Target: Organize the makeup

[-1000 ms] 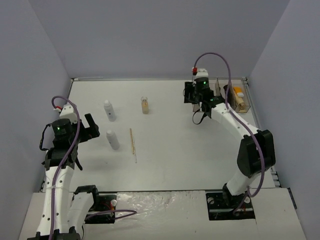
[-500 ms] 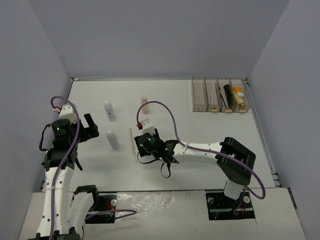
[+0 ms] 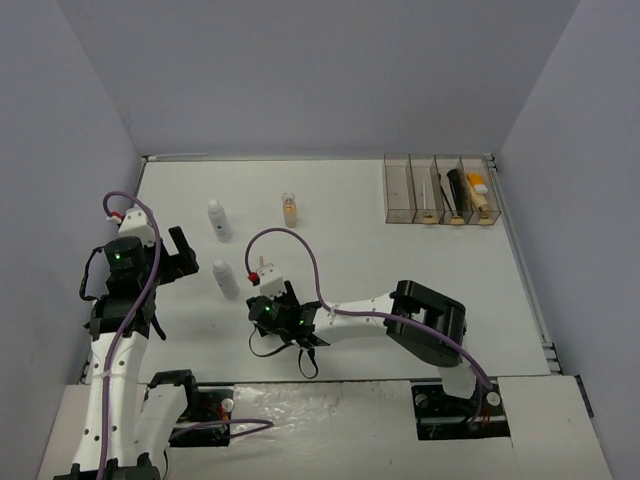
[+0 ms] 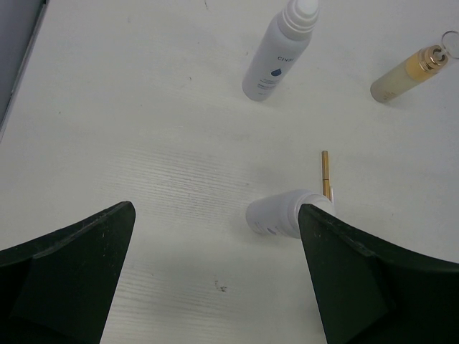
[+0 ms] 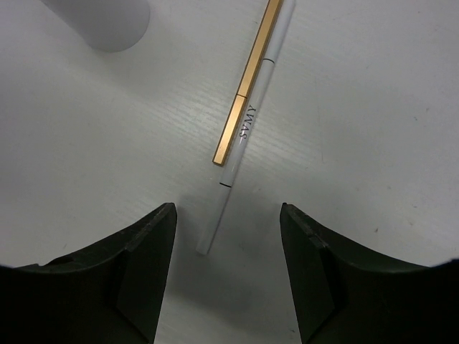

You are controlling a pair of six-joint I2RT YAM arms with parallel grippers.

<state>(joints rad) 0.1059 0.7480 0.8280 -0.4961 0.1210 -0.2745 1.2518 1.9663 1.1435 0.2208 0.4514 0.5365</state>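
- The right wrist view showed the right claw (image 5: 226,215) half-spread and empty over a gold pencil (image 5: 251,79) touching a white pencil (image 5: 245,129) on the counter (image 5: 373,143).
- The top view hid all but the gold pencil's tip.
- The left claw (image 4: 215,215) gaped wide, empty.

A white table (image 3: 360,230) sits enclosed by plain pale lilac walls (image 3: 300,70).

gold pencil (image 5: 247,82), white pencil (image 5: 220,201), white bottles (image 4: 276,57)

My overhead camera looked down from above and behind, taking in the whole table (image 3: 400,250). The left wrist camera faced down from higher up; the right wrist one sat close. Both caught the gold pencil (image 4: 325,172) and nearer white bottle (image 4: 276,215).
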